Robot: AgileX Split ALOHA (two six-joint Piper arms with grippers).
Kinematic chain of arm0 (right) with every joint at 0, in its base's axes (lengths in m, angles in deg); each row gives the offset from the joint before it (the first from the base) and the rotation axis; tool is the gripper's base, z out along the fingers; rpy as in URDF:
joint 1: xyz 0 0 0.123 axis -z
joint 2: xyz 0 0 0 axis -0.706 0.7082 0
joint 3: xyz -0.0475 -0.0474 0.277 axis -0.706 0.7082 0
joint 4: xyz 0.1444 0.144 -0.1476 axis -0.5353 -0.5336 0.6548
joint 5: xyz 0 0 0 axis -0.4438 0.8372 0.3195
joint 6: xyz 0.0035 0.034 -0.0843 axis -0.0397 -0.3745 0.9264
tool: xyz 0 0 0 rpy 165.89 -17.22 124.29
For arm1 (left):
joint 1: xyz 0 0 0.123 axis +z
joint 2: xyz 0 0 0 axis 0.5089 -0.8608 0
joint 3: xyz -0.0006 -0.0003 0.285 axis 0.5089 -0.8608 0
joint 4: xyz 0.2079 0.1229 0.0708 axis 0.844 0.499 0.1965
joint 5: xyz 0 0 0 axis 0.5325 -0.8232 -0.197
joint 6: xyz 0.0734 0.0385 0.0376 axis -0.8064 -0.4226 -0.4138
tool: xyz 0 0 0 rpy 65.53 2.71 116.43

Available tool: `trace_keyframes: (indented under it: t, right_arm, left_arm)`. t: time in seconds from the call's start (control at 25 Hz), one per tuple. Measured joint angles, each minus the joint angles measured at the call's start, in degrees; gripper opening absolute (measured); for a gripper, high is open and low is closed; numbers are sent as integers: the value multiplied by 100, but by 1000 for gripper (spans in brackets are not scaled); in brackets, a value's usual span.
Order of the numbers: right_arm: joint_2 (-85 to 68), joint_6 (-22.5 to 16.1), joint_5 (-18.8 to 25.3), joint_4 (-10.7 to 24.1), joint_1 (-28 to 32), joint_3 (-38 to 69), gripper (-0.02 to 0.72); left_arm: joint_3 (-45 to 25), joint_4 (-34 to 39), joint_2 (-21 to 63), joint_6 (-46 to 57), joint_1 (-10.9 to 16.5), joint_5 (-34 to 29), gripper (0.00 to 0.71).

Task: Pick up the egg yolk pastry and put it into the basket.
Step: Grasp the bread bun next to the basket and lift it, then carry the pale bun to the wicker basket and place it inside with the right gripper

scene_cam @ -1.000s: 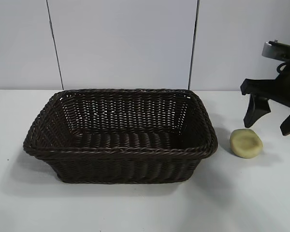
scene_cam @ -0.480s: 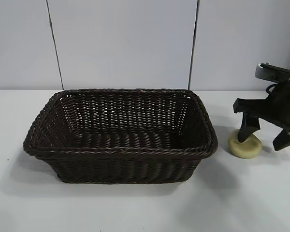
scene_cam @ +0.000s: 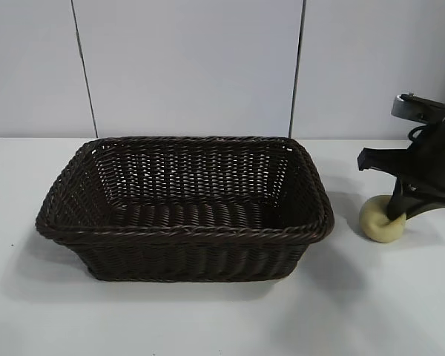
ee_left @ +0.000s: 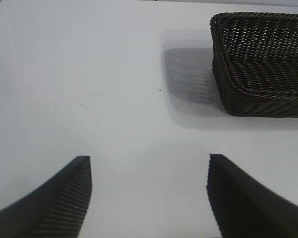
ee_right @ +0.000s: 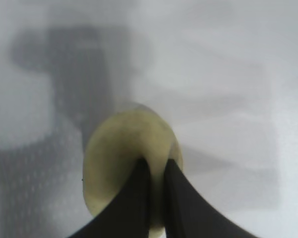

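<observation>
Exterior view: right gripper (scene_cam: pixel 395 220) pinches the small pale yellow egg yolk pastry (scene_cam: pixel 379 219).
Next, lift it into the big brown wicker basket (scene_cam: pixel 184 233); left gripper (ee_left: pixel 149 191) waits open.

Pale yellow egg yolk pastry (scene_cam: pixel 378 219); dark brown woven basket (scene_cam: pixel 184 231)

Lighting: bright, even, diffuse, from overhead. Shadows: soft grey patch on the table (scene_cam: pixel 208 319) beside the basket (scene_cam: pixel 184 222). Glare: none. Focus: right wrist view blurred throughout; egg yolk pastry (ee_right: pixel 126 158) beyond the fingers (ee_right: pixel 131 203) smeared at its edges. Exterior view sharp.
</observation>
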Motion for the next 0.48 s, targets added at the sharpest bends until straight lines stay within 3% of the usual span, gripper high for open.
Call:
trace_keyframes:
  t: [0.48]
  right_arm:
    - [-1555,0,1126,-3,-213,-475,31]
  left_arm:
    - [0,0,0,0,0,0,487]
